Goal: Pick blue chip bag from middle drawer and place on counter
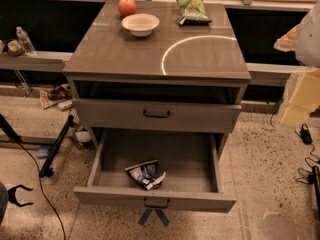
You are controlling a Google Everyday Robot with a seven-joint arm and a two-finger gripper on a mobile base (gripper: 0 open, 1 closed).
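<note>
Camera view shows a task that I judge barely begun. The middle drawer stands pulled open, and the blue chip bag lies crumpled on its floor near the front wall, at 6 o'clock from the cabinet's centre, untouched. The gripper hangs at 3 o'clock, off the cabinet's side and well apart from the bag; it is open. Reaching in, grasping, lifting and setting down all remain. The table is glossy grey-brown with a white arc toward 3 o'clock. Along its 12 o'clock edge sit an apple, a white bowl and a green chip bag. A water bottle stands on a ledge at 9 o'clock, and a speckled floor surrounds the cabinet.
</note>
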